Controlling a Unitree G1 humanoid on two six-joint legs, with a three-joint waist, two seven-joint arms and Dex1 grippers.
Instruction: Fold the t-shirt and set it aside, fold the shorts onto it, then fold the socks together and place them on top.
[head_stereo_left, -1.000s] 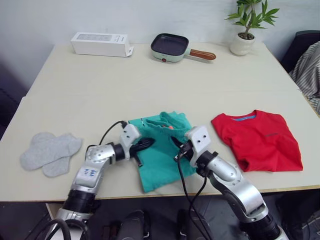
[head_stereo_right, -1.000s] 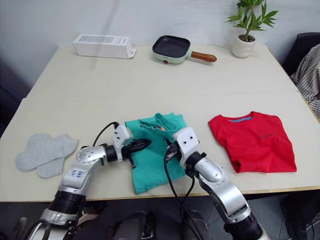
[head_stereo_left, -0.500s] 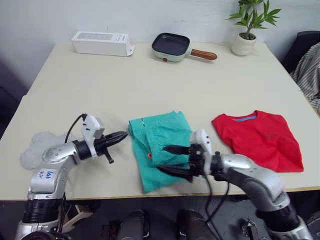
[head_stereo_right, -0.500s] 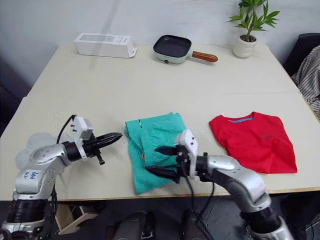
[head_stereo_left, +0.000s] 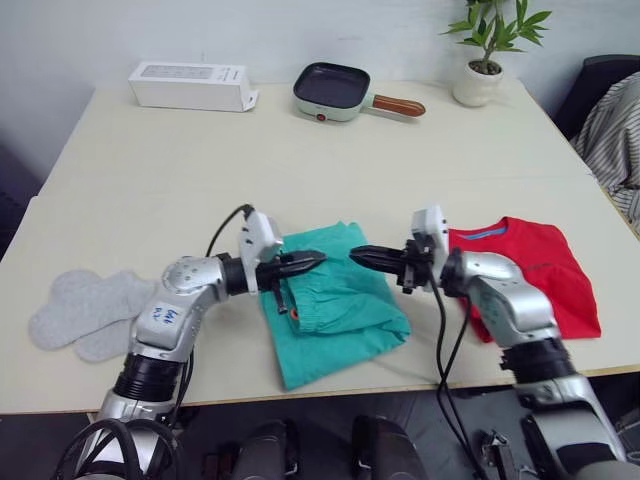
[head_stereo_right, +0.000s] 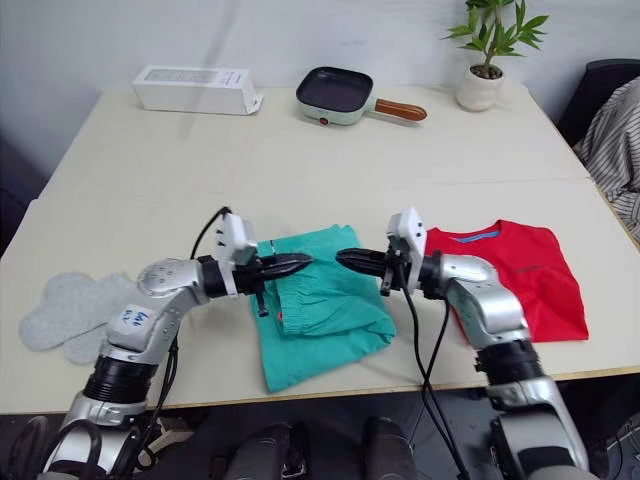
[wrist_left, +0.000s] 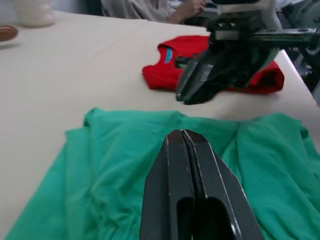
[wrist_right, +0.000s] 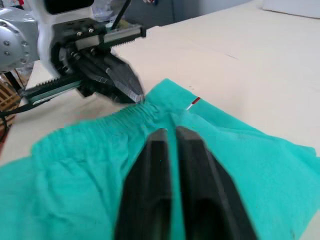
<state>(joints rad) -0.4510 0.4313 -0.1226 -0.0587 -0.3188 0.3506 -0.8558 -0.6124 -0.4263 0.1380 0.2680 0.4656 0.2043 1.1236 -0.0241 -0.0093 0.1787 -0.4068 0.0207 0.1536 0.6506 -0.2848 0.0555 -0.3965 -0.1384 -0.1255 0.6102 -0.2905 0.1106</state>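
The teal-green shorts (head_stereo_left: 340, 300) lie bunched at the table's front middle, with the gathered waistband toward my left gripper. My left gripper (head_stereo_left: 318, 259) and right gripper (head_stereo_left: 356, 255) point at each other, tips a short way apart over the shorts' far edge. The left is shut and the right nearly shut, with nothing between the fingers. In the left wrist view, my left gripper (wrist_left: 181, 132) hovers over the shorts (wrist_left: 115, 165), with the right gripper (wrist_left: 182, 97) facing it. The red t-shirt (head_stereo_left: 535, 270) lies folded to the right. The grey socks (head_stereo_left: 75, 310) lie side by side at the front left.
Along the table's far edge stand a white box (head_stereo_left: 190, 85), a small green pan (head_stereo_left: 335, 92) with a brown handle, and a potted plant (head_stereo_left: 478, 60). A person in striped clothing is beyond the table's right side. The table's front edge (head_stereo_left: 330, 385) runs just below the shorts.
My left gripper swung right, back to the shorts. My right gripper nearly shut and moved from the shorts' near part up to their far edge. The shorts are more spread out. The camera shifted slightly.
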